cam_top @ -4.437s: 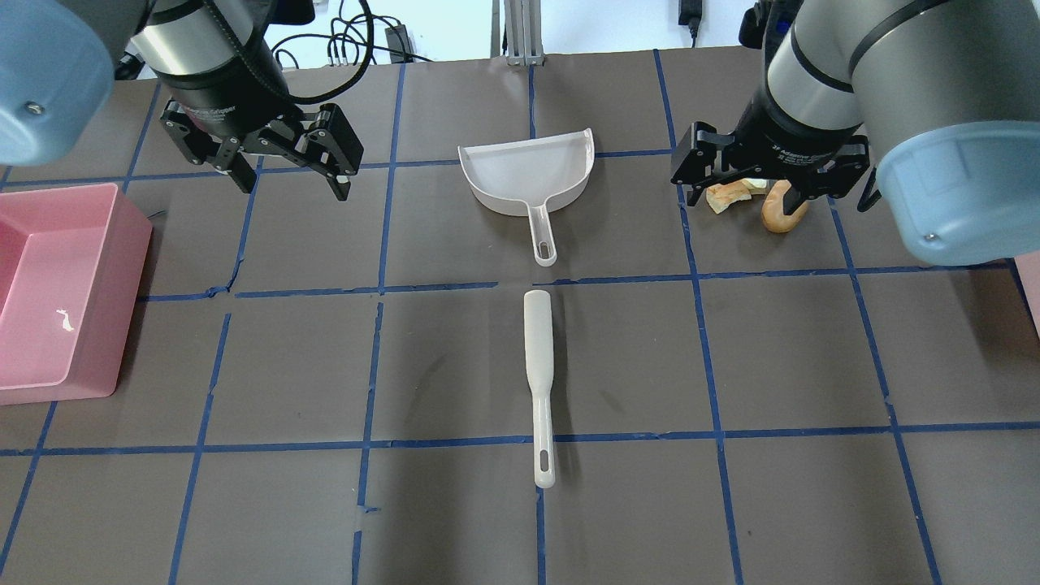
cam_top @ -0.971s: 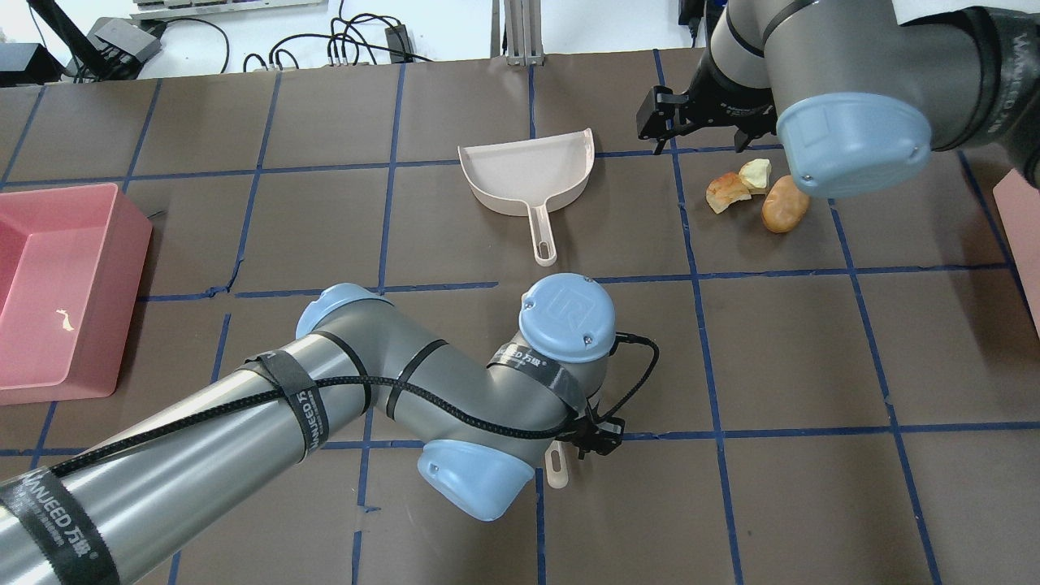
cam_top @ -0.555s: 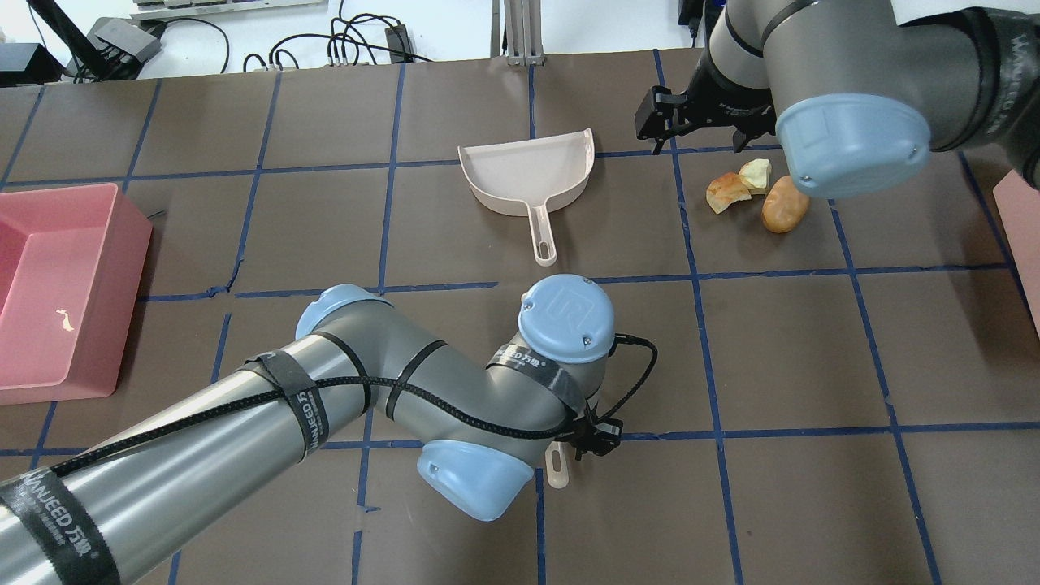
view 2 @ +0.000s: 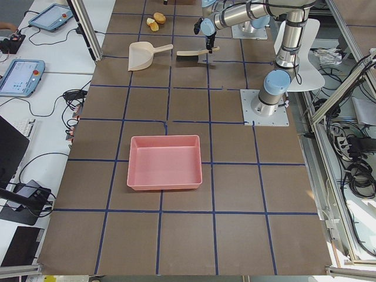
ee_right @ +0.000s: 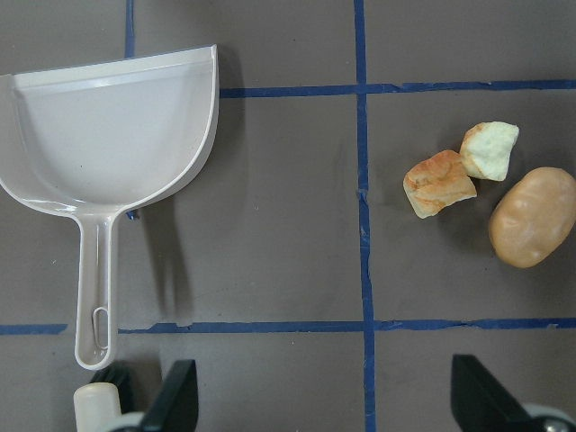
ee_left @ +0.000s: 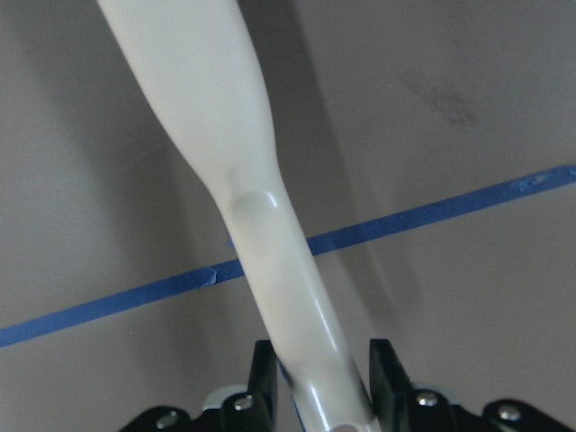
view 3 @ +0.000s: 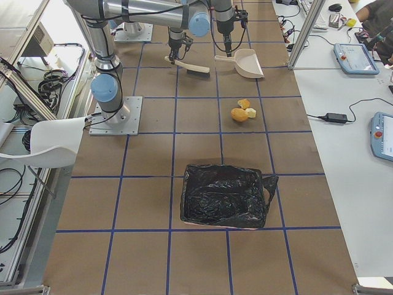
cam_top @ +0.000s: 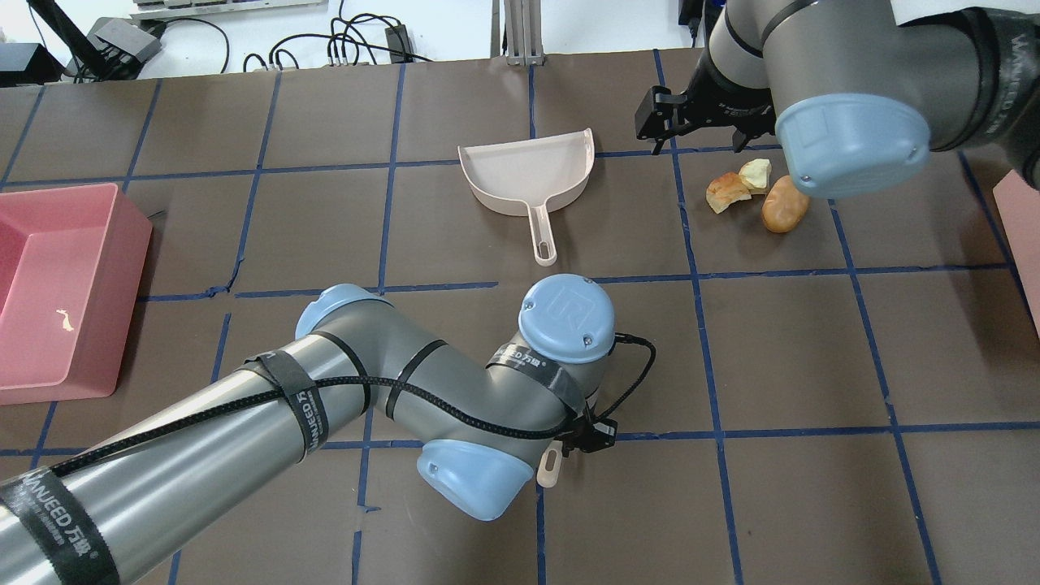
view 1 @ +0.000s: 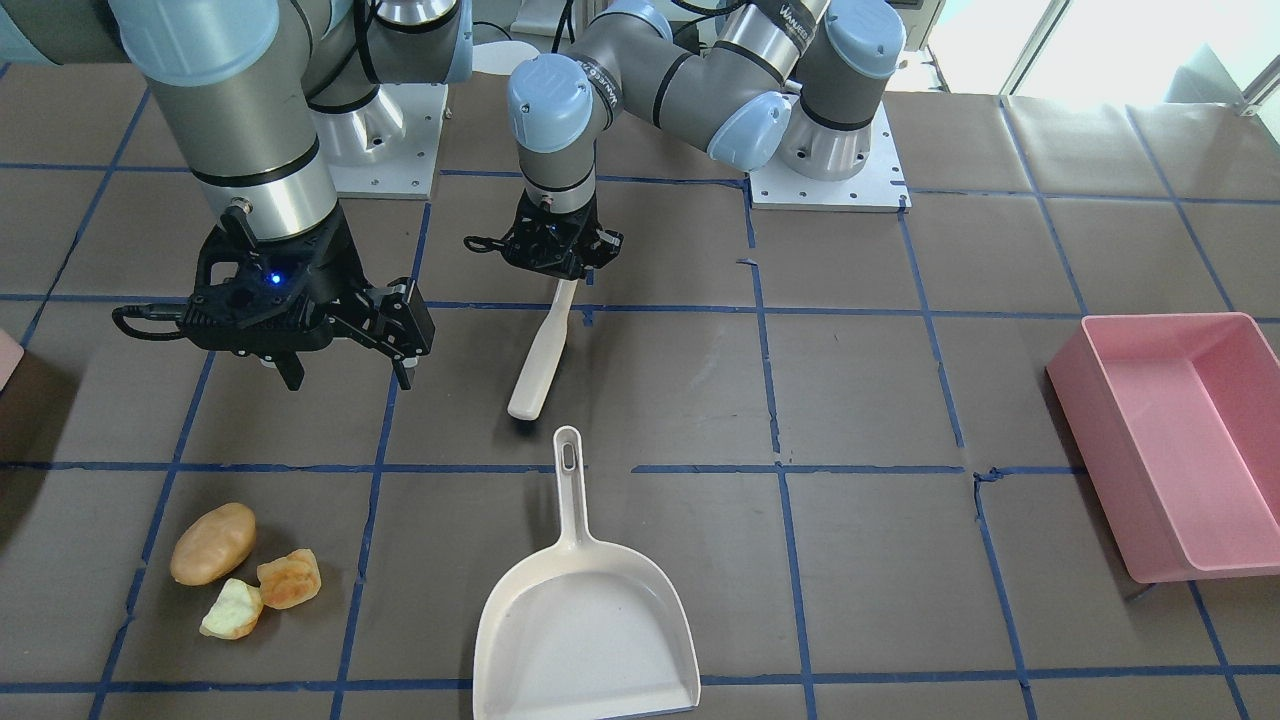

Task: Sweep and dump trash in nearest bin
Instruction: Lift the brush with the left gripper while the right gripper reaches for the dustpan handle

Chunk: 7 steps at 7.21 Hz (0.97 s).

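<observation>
- Smooth, glossy white plastic for the brush [ee_left: 261, 225].
- Cream plastic dustpan [ee_right: 108, 135], smooth with a soft sheen.
- Matt brown paper-like surface [view 1: 900, 400], blue tape [view 1: 860, 468] stuck across it.
- Smooth-skinned tan lump [ee_right: 533, 218]; rough, crusty orange-brown chunk [ee_right: 439, 184]; pale chunk [ee_right: 490, 150], grainy.
- Pink bin [view 1: 1180, 440], smooth plastic; black bin bag [view 3: 224, 195], crinkled and shiny.

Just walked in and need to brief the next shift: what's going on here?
The left gripper is shut on the handle of the brush. The right gripper hangs open, holding nothing. The dustpan lies empty, and the three trash lumps sit together off to one side of it, unswept.
</observation>
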Available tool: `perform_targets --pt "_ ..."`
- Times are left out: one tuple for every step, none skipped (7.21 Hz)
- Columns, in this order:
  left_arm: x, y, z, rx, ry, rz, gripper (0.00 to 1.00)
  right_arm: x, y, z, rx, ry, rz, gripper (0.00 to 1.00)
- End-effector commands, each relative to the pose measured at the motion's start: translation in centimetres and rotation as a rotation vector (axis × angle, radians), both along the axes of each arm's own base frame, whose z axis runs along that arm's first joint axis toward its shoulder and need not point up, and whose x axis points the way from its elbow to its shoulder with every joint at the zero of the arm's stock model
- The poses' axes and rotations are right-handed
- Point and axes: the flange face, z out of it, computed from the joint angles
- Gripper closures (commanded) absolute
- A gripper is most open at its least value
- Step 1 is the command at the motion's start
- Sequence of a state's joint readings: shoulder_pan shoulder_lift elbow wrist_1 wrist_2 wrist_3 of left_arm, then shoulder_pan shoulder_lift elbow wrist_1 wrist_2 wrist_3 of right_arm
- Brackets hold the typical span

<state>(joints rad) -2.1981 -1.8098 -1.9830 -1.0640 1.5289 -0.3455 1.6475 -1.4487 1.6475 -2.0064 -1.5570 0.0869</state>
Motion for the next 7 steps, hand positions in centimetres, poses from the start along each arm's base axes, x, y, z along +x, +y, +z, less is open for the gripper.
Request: perform_targets --pt "0.1 -0.5 1.1 -0.026 -0.012 -0.002 0.98 0.0 0.0 0.0 -0.001 0.0 -0.001 0.0" --pt "0.5 -0.3 2.2 -0.039 -0.002 0.001 0.98 0.1 0.1 0.2 -0.004 -0.002 0.003 0.0" --pt "1.0 -0.2 3.2 -0.033 -0.006 0.007 0.99 0.4 0.1 0.8 -0.024 -0.008 -0.005 0.0" --pt "3.1 -0.7 5.5 -0.028 -0.01 0.048 1.0 0.5 0.0 0.7 -0.022 -0.014 -0.032 0.0" --pt "5.5 -0.6 8.0 -0.005 -0.012 0.089 1.0 1.4 0.1 0.5 -0.017 -0.02 -0.041 0.0" --pt "7.1 -0.7 9.5 0.006 -0.006 0.125 1.0 3.3 0.3 -0.8 0.006 -0.016 -0.006 0.0" --pt "8.3 -1.2 11.4 -0.024 0.012 0.154 1.0 5.5 -0.3 -2.8 0.024 -0.026 0.032 0.0"
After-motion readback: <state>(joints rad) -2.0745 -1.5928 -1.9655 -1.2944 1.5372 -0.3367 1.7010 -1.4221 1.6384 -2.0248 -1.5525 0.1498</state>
